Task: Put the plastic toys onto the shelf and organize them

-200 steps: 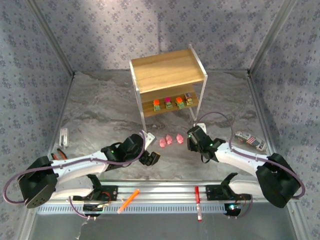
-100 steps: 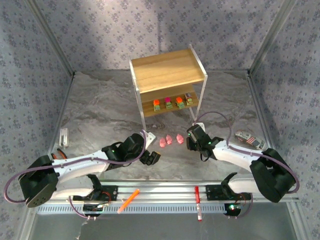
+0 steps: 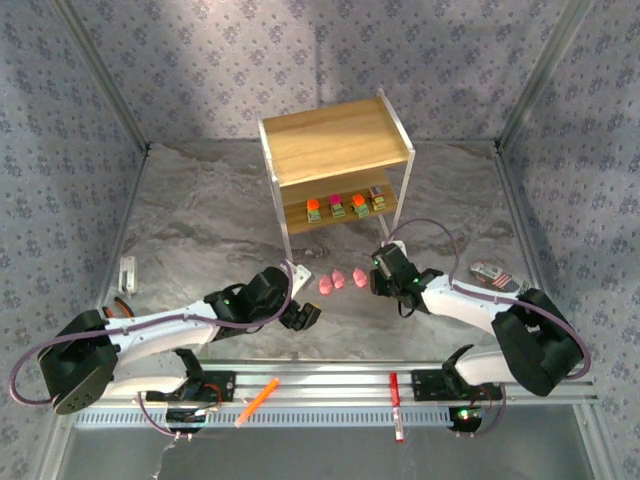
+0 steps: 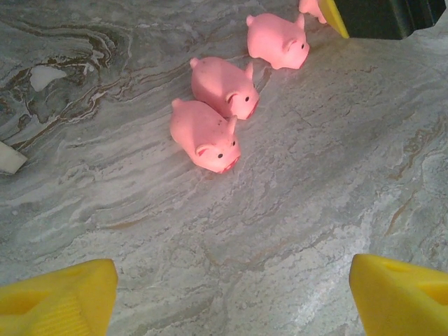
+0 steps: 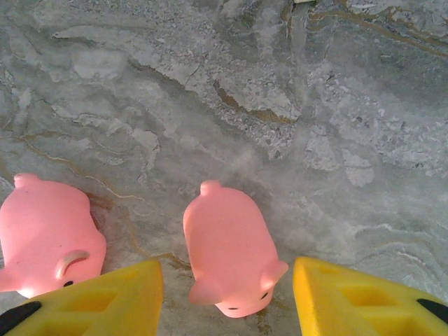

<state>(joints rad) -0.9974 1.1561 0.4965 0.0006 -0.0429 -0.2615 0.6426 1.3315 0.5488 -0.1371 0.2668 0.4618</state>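
Right gripper (image 5: 225,280) has edged in on the pink pigs (image 3: 340,280) before the shelf (image 3: 335,140) — jaws spread, straddling one pig (image 5: 227,259), not clamped. Left gripper (image 4: 231,294) agape, empty. Blocky toys (image 3: 345,207) already sit in the shelf — grasp likely next.

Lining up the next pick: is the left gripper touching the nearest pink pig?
Apart. Left wrist view: a wide stretch of bare table separates the left gripper from the nearest pink pig.
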